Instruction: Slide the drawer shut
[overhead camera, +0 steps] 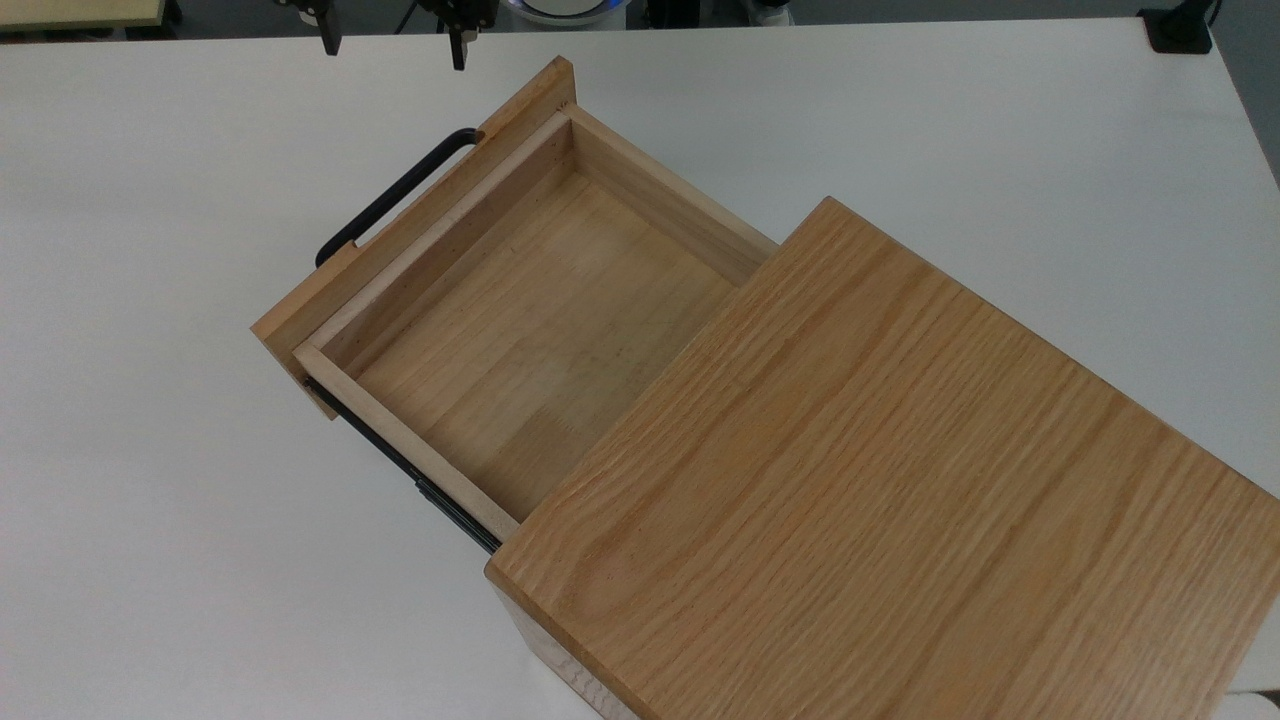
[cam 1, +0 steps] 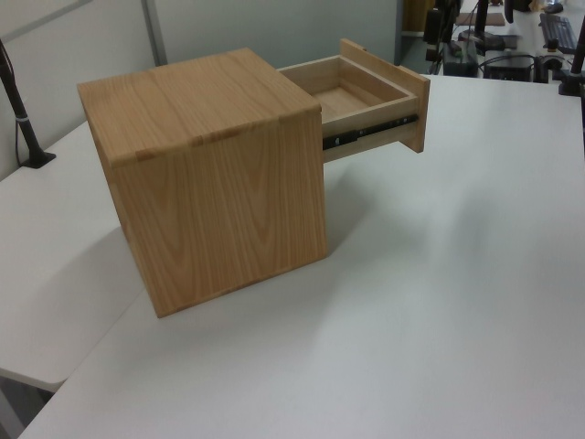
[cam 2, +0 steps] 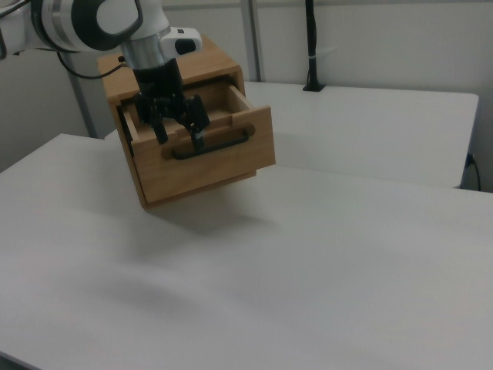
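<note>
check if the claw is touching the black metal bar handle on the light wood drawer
Apart. In the top view the open claw hangs beyond the black U-shaped metal bar handle, white table showing between them.

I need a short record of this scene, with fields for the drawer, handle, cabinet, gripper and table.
drawer: pulled far out of the cabinet, nothing inside
handle: black bar on the drawer's front panel, free
cabinet: oak-grain box, flat top
gripper: open, in front of the drawer's front panel in the right view, apart from the handle in the top view
table: white, cabinet stands on it
</note>
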